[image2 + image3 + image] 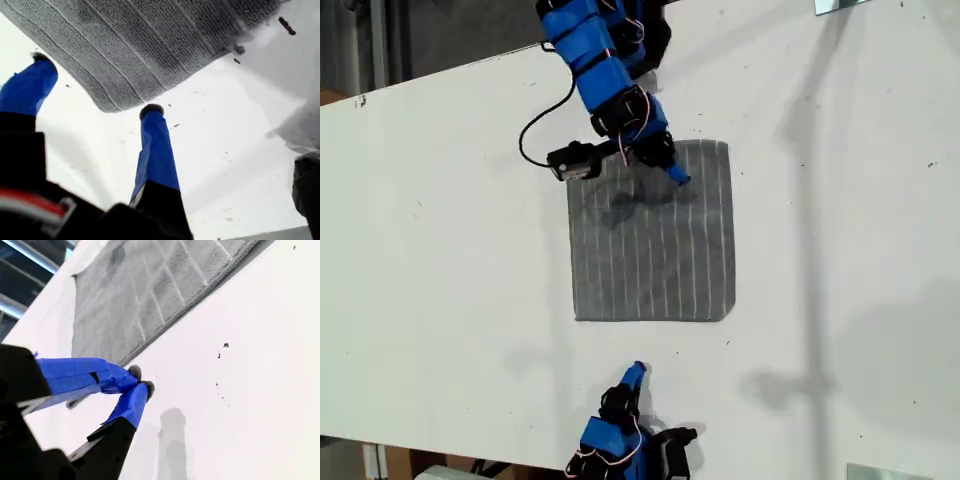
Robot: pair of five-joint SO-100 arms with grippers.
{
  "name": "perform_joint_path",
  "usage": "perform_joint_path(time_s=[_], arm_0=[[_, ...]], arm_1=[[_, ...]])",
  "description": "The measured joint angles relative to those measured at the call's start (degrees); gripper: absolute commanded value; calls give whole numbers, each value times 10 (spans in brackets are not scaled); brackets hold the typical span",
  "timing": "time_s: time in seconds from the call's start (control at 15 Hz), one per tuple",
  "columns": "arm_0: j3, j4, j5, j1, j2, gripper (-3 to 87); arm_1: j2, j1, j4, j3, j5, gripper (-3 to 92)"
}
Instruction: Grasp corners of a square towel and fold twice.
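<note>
The grey striped towel [655, 250] lies flat and unfolded on the white table. My first gripper [668, 168] reaches in from the exterior view's top and hovers over the towel's far edge. It is open: the first wrist view shows its blue fingers [155, 145] spread wide, with a rounded towel corner [112, 105] between the tips of my first gripper [97, 85]. My second gripper [636, 373] sits at the exterior view's bottom, on bare table short of the towel's near edge. Its tips are shut with nothing between them, as seen on my second gripper [140, 381], and the towel [145, 295] lies beyond.
The white table [440, 250] spreads wide on both sides of the towel in the exterior view. A black cable [533, 128] loops beside the first arm. Small dark specks [225, 345] dot the table. A dark object [306, 192] shows at the first wrist view's edge.
</note>
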Motion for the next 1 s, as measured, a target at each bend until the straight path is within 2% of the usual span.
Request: perform_joint_path(time_s=[0.13,0.27,0.4,0.6,0.73,0.87,1.0], arm_0=[[2,18,-47,30,0,-1],[5,5,-50,62,0,0],[5,3,-50,60,0,0],[5,0,-51,68,0,0],[5,0,-57,80,0,0],[5,0,-58,91,0,0],[5,0,-58,96,0,0]], arm_1=[[80,-79,-83,114,94,336],[159,-137,-221,240,155,337],[113,-142,-319,263,155,335],[36,-135,-414,270,146,341],[11,-130,-431,274,149,346],[16,-131,-400,276,154,348],[89,-133,-281,276,163,345]])
